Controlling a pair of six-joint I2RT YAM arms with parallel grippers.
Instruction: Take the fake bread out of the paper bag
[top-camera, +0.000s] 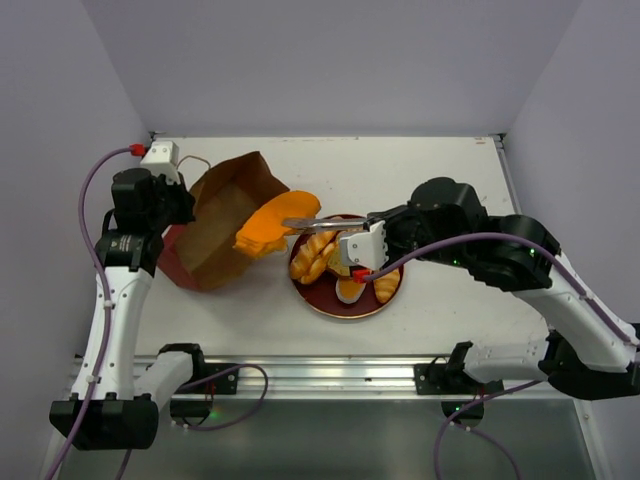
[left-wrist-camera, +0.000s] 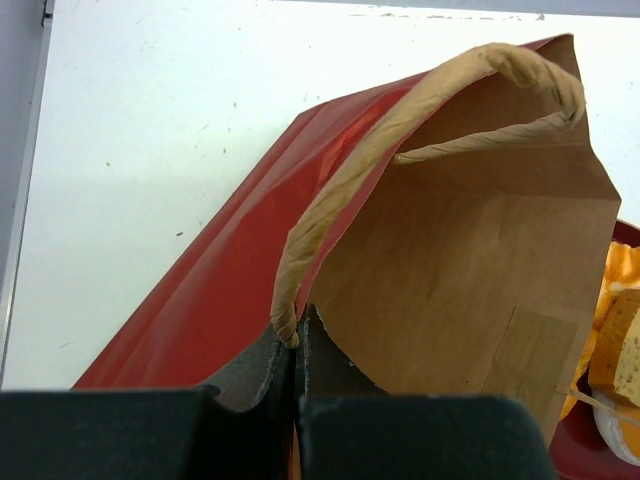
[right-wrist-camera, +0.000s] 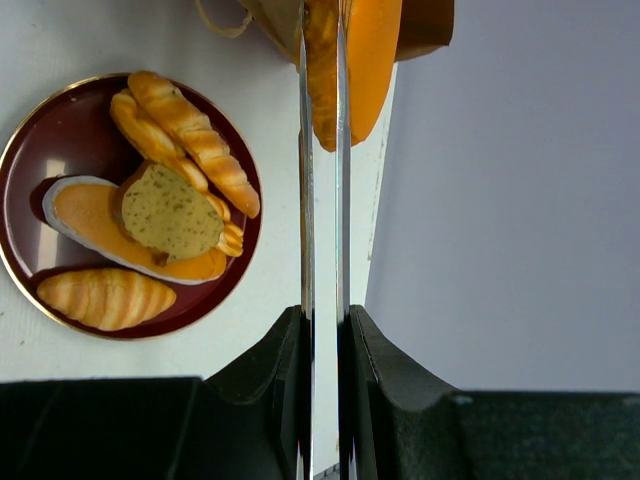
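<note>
The paper bag lies tilted at the left, dark red outside and brown inside, its mouth facing the plate. My left gripper is shut on the bag's rim, right at the base of a tan cord handle. My right gripper is shut on metal tongs. The tongs pinch a flat orange slab of fake bread just outside the bag's mouth, above the table. A twisted stick, a round tan slice and a ridged loaf lie on the plate.
The round dark-red plate sits at the table's middle, just right of the bag and under the tongs. The right arm reaches in from the right. Grey walls stand close on three sides.
</note>
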